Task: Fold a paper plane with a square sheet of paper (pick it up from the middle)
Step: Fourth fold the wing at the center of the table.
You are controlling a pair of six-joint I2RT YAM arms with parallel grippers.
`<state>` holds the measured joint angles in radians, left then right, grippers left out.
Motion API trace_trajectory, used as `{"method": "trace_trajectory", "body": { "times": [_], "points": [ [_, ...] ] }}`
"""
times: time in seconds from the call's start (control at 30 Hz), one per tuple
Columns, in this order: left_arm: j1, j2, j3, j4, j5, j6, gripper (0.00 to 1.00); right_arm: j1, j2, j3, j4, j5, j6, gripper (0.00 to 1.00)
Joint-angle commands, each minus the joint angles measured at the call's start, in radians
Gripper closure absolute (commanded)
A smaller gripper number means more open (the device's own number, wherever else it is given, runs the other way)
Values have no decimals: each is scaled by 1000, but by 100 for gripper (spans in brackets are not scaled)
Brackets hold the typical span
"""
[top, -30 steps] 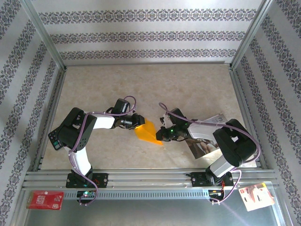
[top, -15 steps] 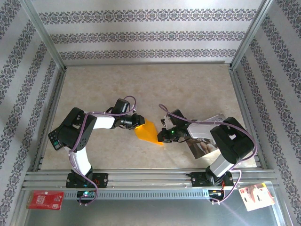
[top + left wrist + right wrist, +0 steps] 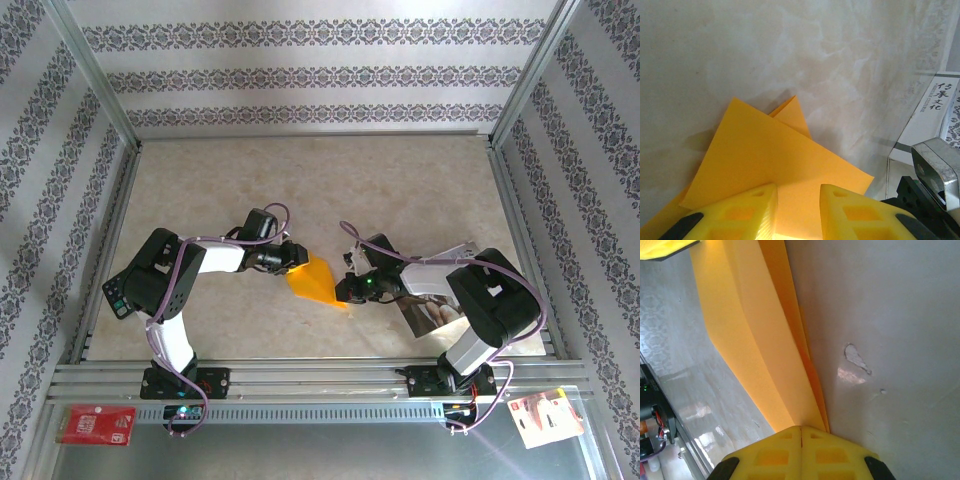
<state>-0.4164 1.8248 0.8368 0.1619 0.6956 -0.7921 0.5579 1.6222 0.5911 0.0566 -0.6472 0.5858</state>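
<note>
orange sheet (image 3: 313, 280) is part-folded, lying on the table (image 3: 330, 180) about midway between its left and right edges, nearer the near edge than the far one; it sits between the two grippers; from the top camera it reads as a wedge, wide end up-left, narrow tip down-right

left gripper (image 3: 296, 260) is at the wide upper-left end of the sheet; in the left wrist view its yellow fingers (image 3: 747, 212) stand apart with a clear gap and the orange surface runs across that gap; jaws part-way apart, not clamped on anything I can see; can't tell if the tips press on the paper or sit just above it; that view shows one flat flap on top with a second layer's corner poking out behind it towards the far side

right gripper (image 3: 343, 291) is at the narrow lower-right tip; in the right wrist view the two yellow tips meet with no gap and the stacked orange layers converge right into that seam; reads as closed and pinching the folded edge of the sheet; several layers visible along that crease; small scuff (image 3: 856, 357) on the table just beside it

glossy photo sheet (image 3: 440, 305) lies near the table's right near corner, under the right arm, apart from the orange sheet; red card (image 3: 95, 425) lies on the metal ledge in front of the near rail, left side
</note>
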Motion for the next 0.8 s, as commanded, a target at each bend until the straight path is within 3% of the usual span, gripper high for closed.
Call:
{"method": "trace_trajectory", "body": {
  "times": [0.0,0.27,0.43,0.57,0.77],
  "points": [
    [24,14,48,-82,-62,15,70,-7,20,-61,-41,74,39,97],
    [23,-80,151,-133,-71,0,61,5,-5,-102,57,132,164,98],
    [-14,-204,23,-70,-75,-98,64,23,6,-99,86,155,206,98],
    [-125,-263,-69,-25,-100,-176,76,20,15,-103,84,157,202,98],
    [-233,-193,-100,80,-96,-258,93,14,21,-102,73,149,186,98]
  ]
}}
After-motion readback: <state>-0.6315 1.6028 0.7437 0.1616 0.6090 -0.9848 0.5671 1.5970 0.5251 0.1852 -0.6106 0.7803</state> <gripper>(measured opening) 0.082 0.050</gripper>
